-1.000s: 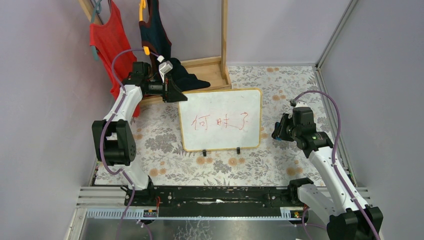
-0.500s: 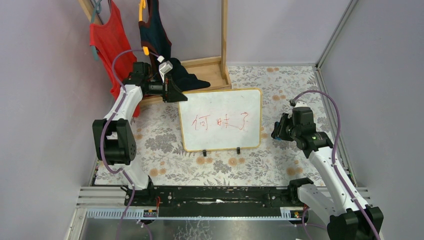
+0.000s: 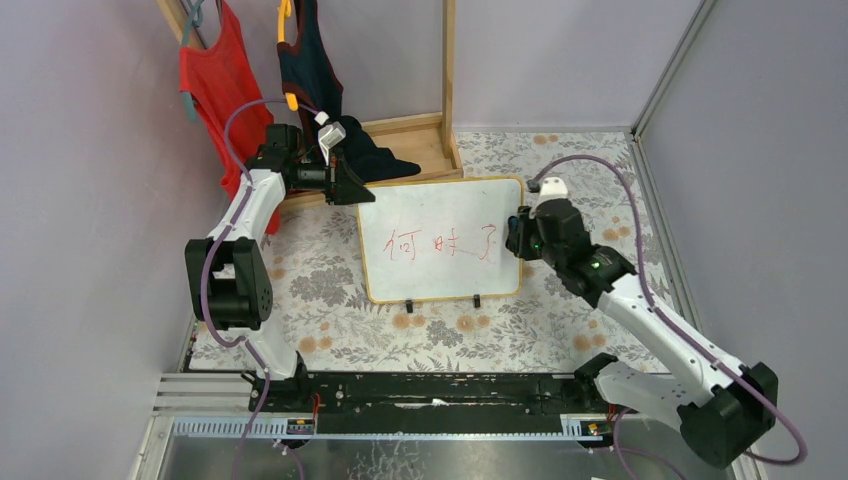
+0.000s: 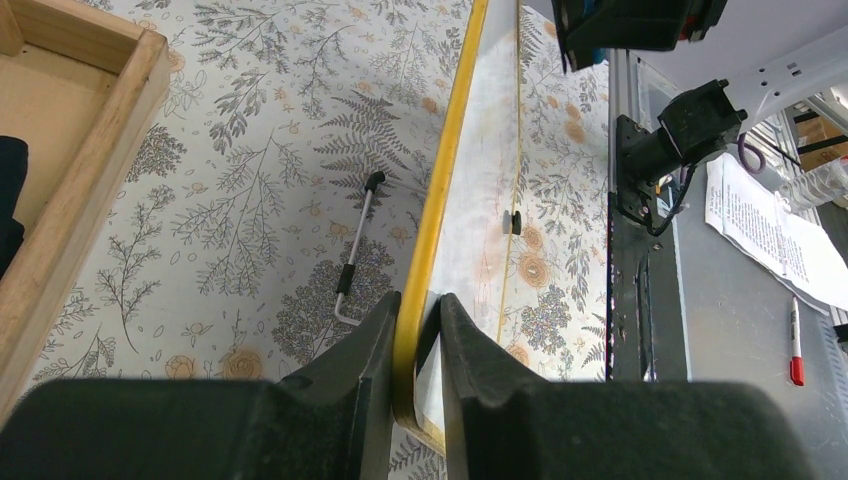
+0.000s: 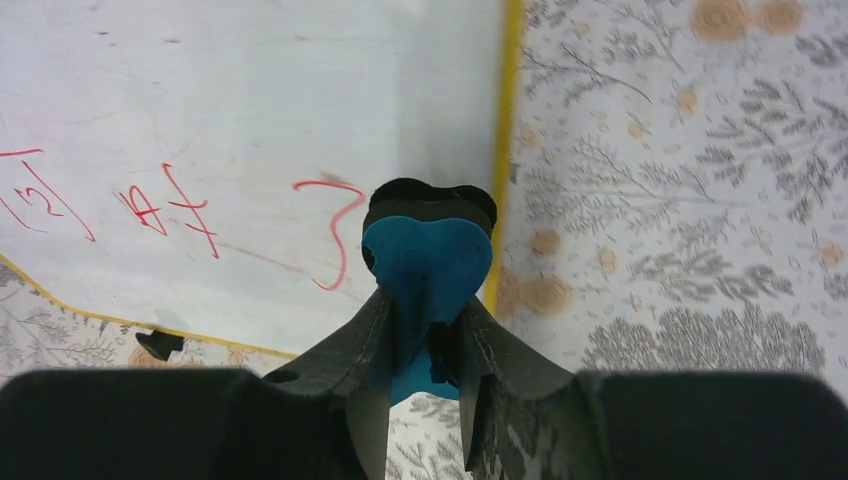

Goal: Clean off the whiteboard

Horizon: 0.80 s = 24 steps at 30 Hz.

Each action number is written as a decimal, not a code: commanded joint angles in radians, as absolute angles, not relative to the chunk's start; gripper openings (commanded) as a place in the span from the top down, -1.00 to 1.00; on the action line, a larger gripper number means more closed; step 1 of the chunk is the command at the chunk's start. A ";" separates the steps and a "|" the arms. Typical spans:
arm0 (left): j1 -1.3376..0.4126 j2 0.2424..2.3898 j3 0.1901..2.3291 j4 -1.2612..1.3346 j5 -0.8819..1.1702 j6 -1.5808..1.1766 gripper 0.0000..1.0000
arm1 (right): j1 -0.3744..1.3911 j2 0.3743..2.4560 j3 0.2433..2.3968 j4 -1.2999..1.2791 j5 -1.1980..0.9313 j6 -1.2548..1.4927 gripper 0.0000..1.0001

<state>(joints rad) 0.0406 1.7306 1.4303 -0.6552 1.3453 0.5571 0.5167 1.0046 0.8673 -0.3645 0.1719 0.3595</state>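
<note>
The whiteboard point(image 3: 440, 240) sits at the centre of the floral-cloth bench point(image 3: 320, 290), red characters on its face. The left pincer point(image 4: 418, 310) is clamped on its yellow frame at the far-left corner. The right pincer point(image 5: 425, 335) grips a blue eraser point(image 5: 427, 262) over the board's right edge. Lilac walls point(image 3: 90, 250), wooden rack point(image 3: 447, 70) with clothes behind.

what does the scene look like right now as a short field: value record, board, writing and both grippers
whiteboard: on floral tablecloth, yellow frame
red writing: three characters, all intact
left gripper: shut on the whiteboard's frame at its far left corner
right gripper: shut on blue eraser
eraser position: at the board's right edge, beside the last character; contact cannot be told
</note>
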 commanded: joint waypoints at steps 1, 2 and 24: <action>0.038 1.730 1.442 -0.661 1.260 0.574 1.00 | 0.632 1.075 0.886 -0.177 0.373 0.304 1.00; 0.038 1.730 1.443 -0.661 1.260 0.574 1.00 | 0.652 1.102 0.881 -0.150 0.390 0.299 1.00; 0.038 1.715 1.436 -0.661 1.244 0.572 1.00 | 0.909 1.365 0.976 -0.041 0.691 0.268 1.00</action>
